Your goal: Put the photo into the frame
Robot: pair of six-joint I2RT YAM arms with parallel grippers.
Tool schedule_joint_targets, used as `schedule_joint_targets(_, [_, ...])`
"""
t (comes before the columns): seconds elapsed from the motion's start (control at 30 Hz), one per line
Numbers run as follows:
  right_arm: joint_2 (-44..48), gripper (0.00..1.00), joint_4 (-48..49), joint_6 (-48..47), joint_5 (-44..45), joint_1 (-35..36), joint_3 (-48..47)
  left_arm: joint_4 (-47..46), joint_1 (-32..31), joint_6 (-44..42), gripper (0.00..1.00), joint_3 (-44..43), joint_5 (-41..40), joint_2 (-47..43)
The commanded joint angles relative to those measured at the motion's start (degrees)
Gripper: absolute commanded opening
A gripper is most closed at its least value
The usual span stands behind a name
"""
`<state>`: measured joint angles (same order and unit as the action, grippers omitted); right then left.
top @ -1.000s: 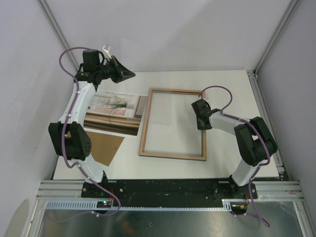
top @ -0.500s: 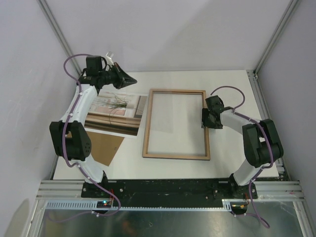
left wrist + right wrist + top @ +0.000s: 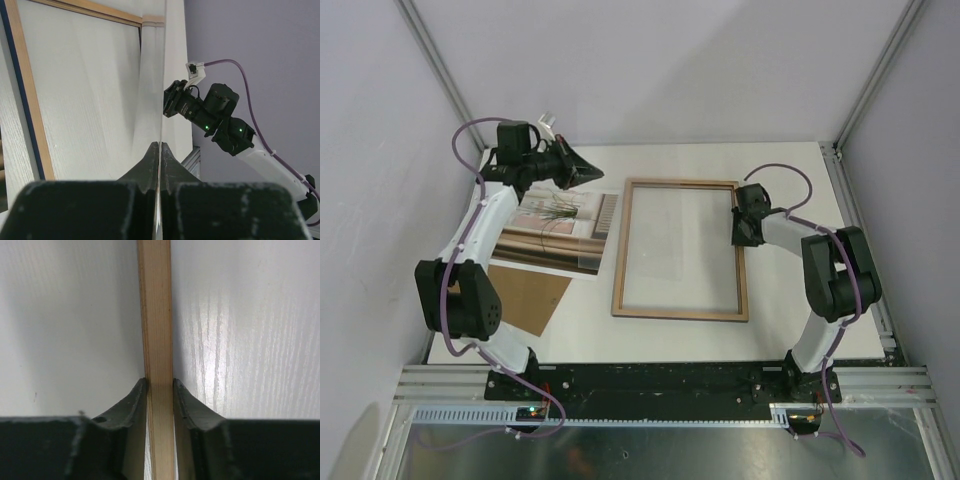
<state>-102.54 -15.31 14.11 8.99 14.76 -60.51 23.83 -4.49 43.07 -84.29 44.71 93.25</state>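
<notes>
The frame [image 3: 680, 250] lies in the middle of the table with its light wood back up. Its navy edge [image 3: 31, 100] shows in the left wrist view. My right gripper [image 3: 742, 222] is shut on the frame's right rail [image 3: 156, 315], one finger against each side of the wood. The photo [image 3: 552, 228], picture side up, lies left of the frame. Raised over the photo's far edge, my left gripper [image 3: 592, 170] is shut on a thin clear sheet [image 3: 163, 75] that I see edge-on between the fingertips [image 3: 150, 155].
A brown cardboard backing board [image 3: 532, 298] lies partly under the photo's near edge, beside the left arm. The table ends at metal rails on the right [image 3: 855, 230] and the near side. The right arm [image 3: 225, 125] shows in the left wrist view.
The frame has slid to the right and squared up with the table. My right gripper has shifted farther along its right rail. My left gripper has drifted slightly right with the clear sheet.
</notes>
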Motion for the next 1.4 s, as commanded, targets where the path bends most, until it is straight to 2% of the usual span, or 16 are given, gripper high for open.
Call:
schedule_joint_targets(0.0, [-0.9,0.17,-3.0,-2.1,1.4,1.2,-0.1,-3.0,-0.1,2.0,0.00,1.1,3.0,-4.0])
schedule_joint_targets(0.4, [2.1,0.07,-5.2,-4.9,2.2,4.4,2.8,-3.9,-0.2,3.1,0.00,4.8,3.7,-6.0])
schedule_joint_targets(0.63, [5.0,0.08,-5.2,-3.9,1.6,4.6,5.6,-4.4,-0.2,3.2,0.00,6.7,3.9,-7.0])
schedule_joint_targets(0.77, [6.9,0.19,-6.9,-1.0,1.2,4.8,5.7,-4.8,-0.2,3.5,0.00,7.4,3.9,-7.6])
schedule_joint_targets(0.9, [9.7,0.48,-8.2,3.0,0.0,4.4,5.7,-5.7,-0.3,4.0,0.00,8.4,4.1,-8.1])
schedule_joint_targets(0.97, [11.8,0.58,-8.2,4.7,-1.3,3.8,5.4,-6.1,-0.4,4.2,0.00,8.9,4.0,-8.5])
schedule_joint_targets(1.07, [15.0,0.67,-9.1,6.8,-2.8,2.2,4.3,-7.1,-0.5,4.8,0.00,10.2,4.0,-9.2])
schedule_joint_targets(1.23, [17.8,0.68,-8.6,10.6,-4.6,-2.5,3.5,-10.5,-1.7,7.4,0.00,13.5,4.2,-10.2])
schedule_joint_targets(1.37, [16.7,0.55,-7.5,13.0,-7.5,-6.4,3.6,-16.8,-3.4,12.2,0.00,17.1,4.7,-10.7])
